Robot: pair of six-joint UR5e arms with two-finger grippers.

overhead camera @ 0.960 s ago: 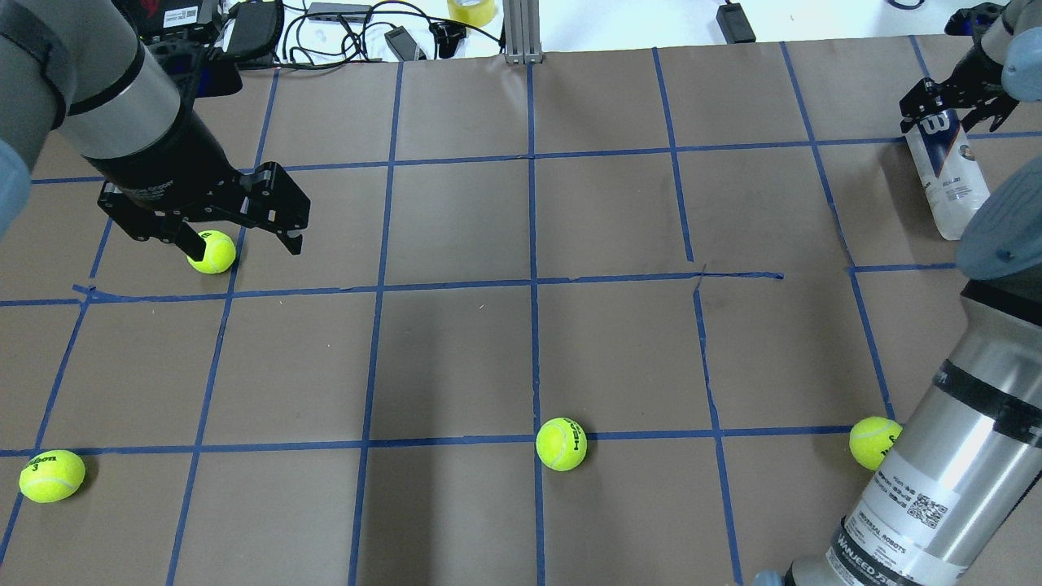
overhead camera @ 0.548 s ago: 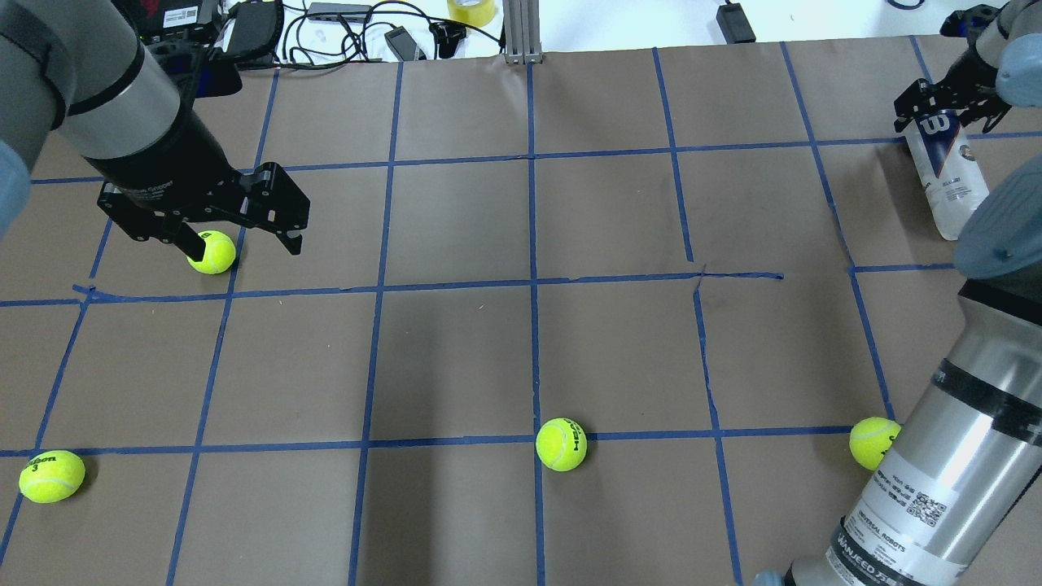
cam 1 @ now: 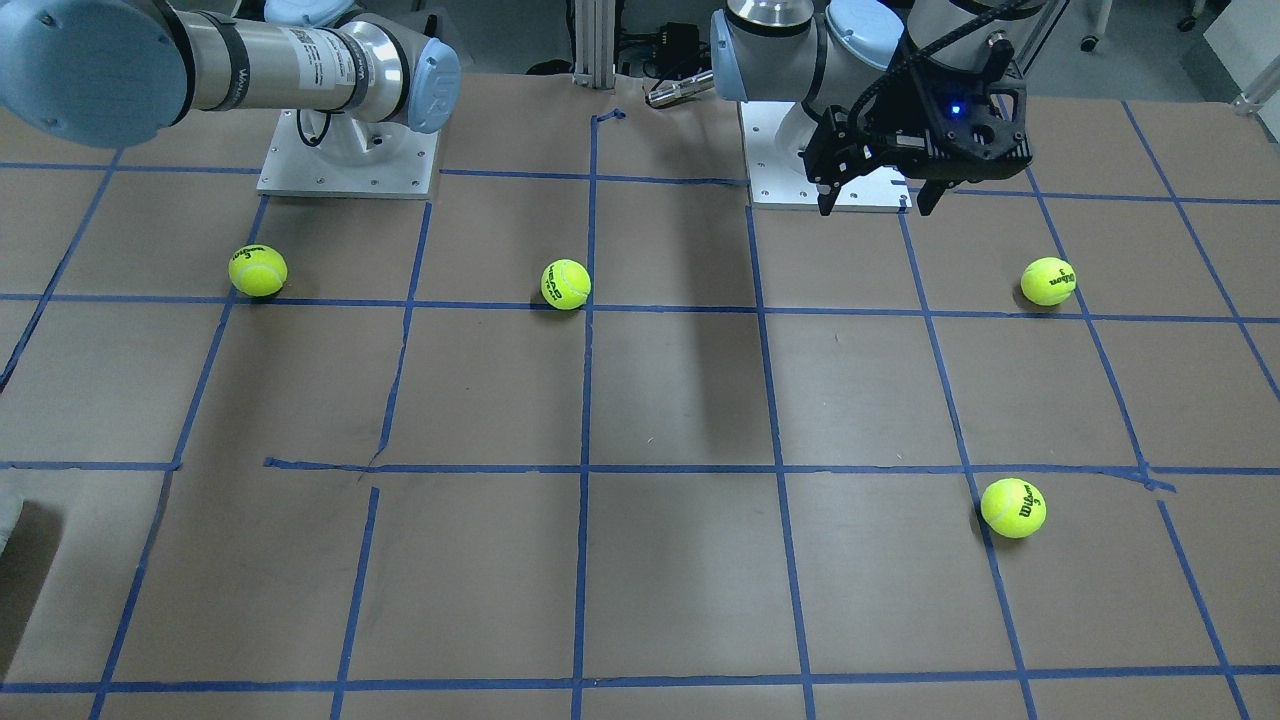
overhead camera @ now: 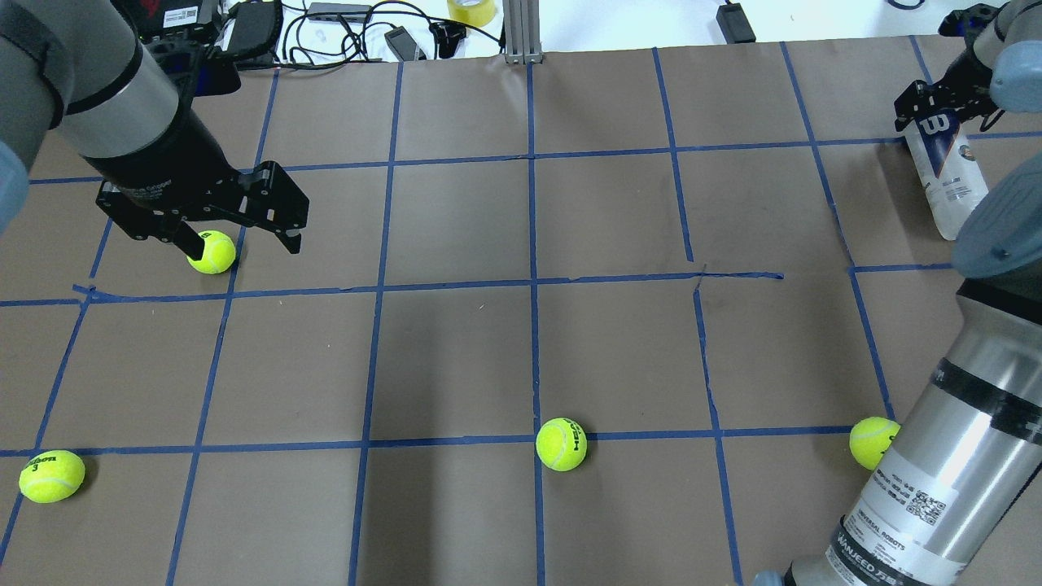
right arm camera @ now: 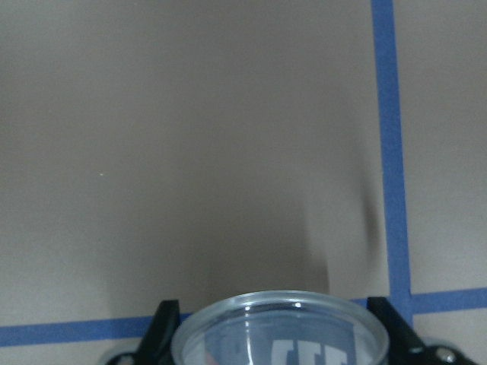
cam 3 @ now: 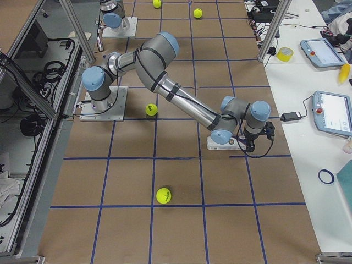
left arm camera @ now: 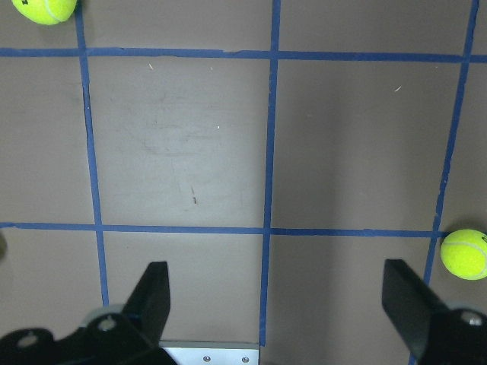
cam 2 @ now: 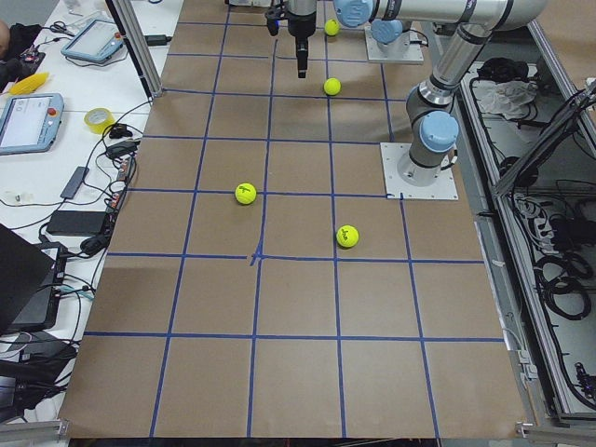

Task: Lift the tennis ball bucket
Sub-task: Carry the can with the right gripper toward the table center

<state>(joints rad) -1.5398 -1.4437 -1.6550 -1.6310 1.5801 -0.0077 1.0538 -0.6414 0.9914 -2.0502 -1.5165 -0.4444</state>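
The tennis ball bucket (overhead camera: 944, 183), a clear tube with a white and dark-blue label, is at the table's far right. Its lower end rests on the brown paper. My right gripper (overhead camera: 940, 114) is at its top end. In the right wrist view the fingers (right arm camera: 166, 325) are on both sides of the round rim (right arm camera: 228, 315), but the right gripper (right arm camera: 275, 323) is still closing and not yet shut on it. My left gripper (overhead camera: 242, 242) is open and empty, high over the table; it also shows in the front view (cam 1: 874, 208) and the left wrist view (left arm camera: 278, 304).
Several yellow-green tennis balls lie on the taped grid: far left (overhead camera: 212, 251), near left (overhead camera: 51, 476), near centre (overhead camera: 562, 443), and near right (overhead camera: 873, 442), partly behind my right arm's forearm (overhead camera: 952, 456). Cables and devices (overhead camera: 326, 24) line the far edge beside a metal post (overhead camera: 521, 32).
My right gripper has shifted a little left and away at the tube's top, but the top end has not moved with it. The tube's lower end has stayed put. The left arm has not moved.
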